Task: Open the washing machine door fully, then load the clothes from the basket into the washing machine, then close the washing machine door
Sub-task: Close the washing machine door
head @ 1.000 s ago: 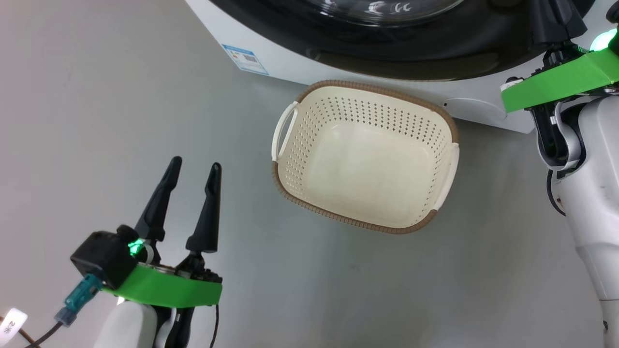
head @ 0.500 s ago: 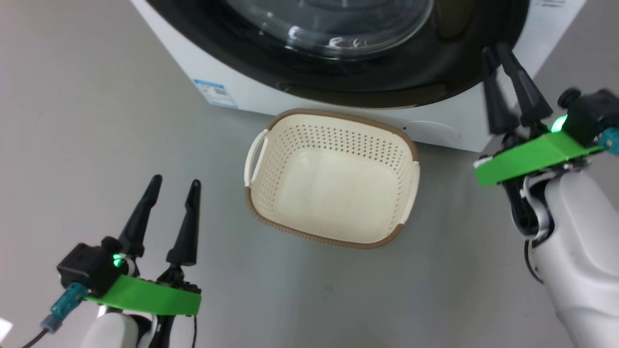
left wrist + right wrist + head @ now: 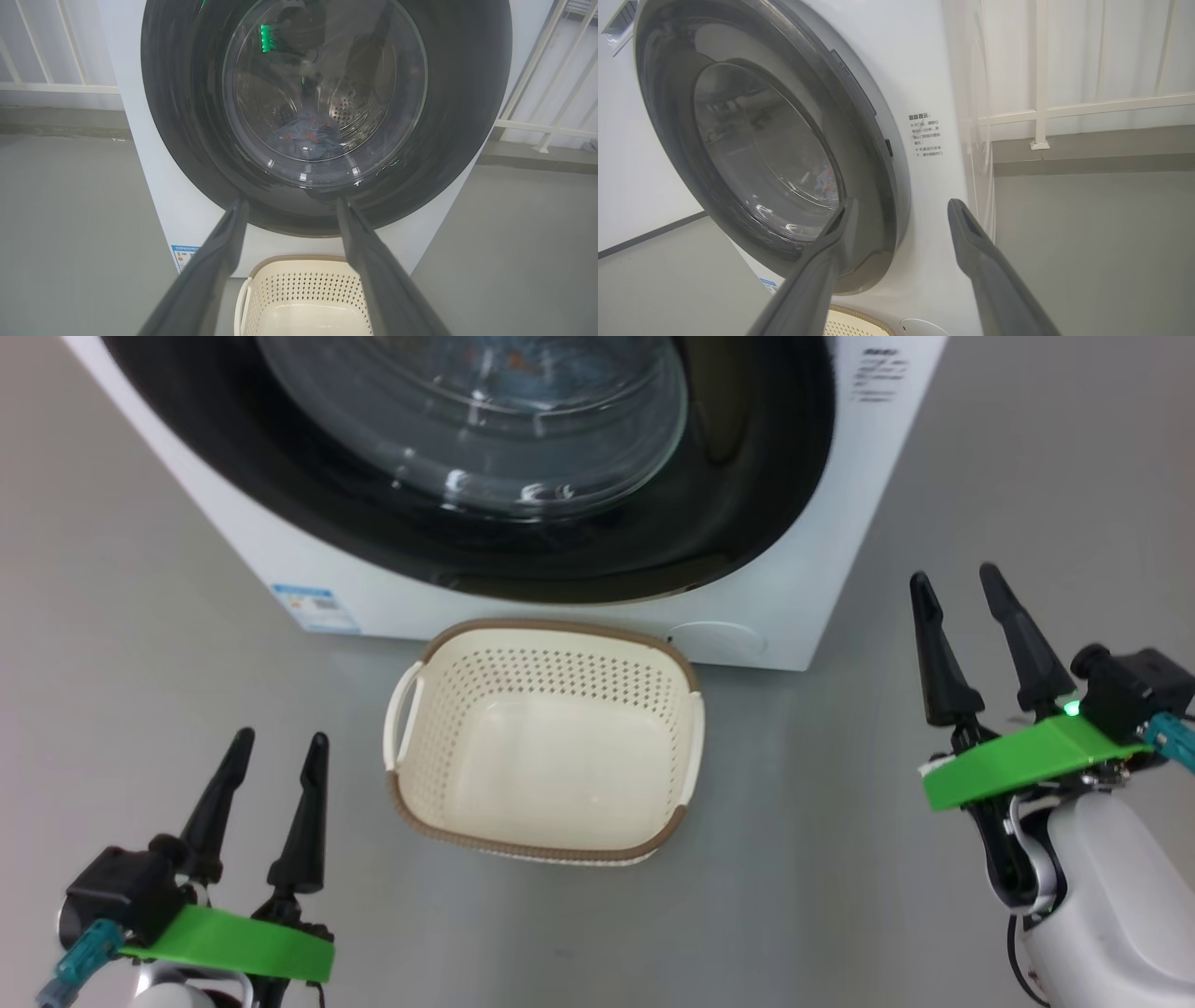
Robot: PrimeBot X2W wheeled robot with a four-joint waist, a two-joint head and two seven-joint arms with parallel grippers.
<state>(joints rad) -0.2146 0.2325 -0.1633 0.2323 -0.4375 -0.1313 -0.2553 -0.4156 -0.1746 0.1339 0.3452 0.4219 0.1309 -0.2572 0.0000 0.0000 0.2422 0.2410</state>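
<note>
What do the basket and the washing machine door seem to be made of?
The basket: likely moulded plastic, matte cream; its walls have punched holes and the brown rim imitates weave. The washing machine door: glossy black ring, probably plastic, around a clear bulging window, seemingly glass, with sharp reflections.

A bare laundry corner, more test space than lived-in home: a big white front-loading washing machine point(image 3: 840, 523) with a round glossy black door point(image 3: 747, 476) stands straight ahead of the fingers point(image 3: 303, 821) on a smooth plain grey floor point(image 3: 840, 915), with a small cream perforated plastic basket point(image 3: 551, 627) between. Beyond the machine run white metal railings point(image 3: 1064, 112) and pale white walls point(image 3: 635, 163)
</note>
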